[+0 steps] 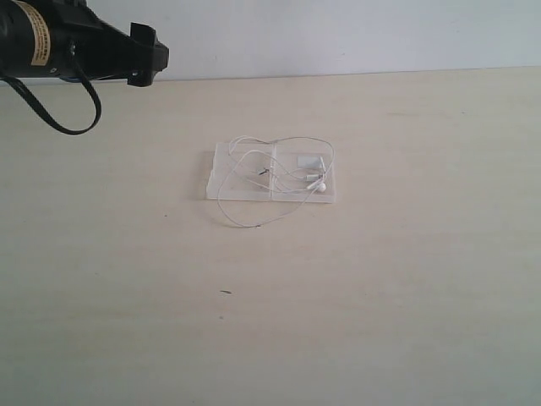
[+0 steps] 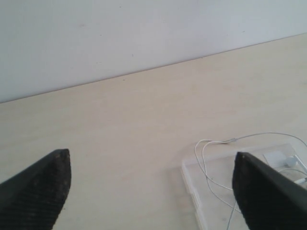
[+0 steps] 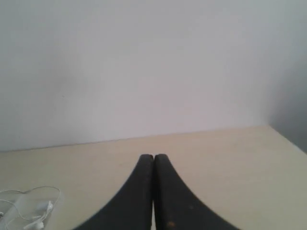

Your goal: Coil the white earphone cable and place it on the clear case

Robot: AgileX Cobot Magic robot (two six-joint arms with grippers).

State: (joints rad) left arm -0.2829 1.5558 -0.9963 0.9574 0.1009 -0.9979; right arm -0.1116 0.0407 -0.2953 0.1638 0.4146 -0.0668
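The white earphone cable (image 1: 270,173) lies loosely looped on the clear case (image 1: 221,188), one loop spilling past its near edge, which is likely why the left gripper (image 2: 149,160) hangs well away from it, splayed and empty, and the right gripper (image 3: 153,158) is pinched closed on nothing.

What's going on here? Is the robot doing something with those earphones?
Nothing is being held right now. The white earphone cable lies in loose loops on the clear case in the middle of the table. One loop spills past the case's edge onto the tabletop. The left pincer is wide open and empty, raised off to one side of the case. The right pincer is shut on nothing, also away from the case.
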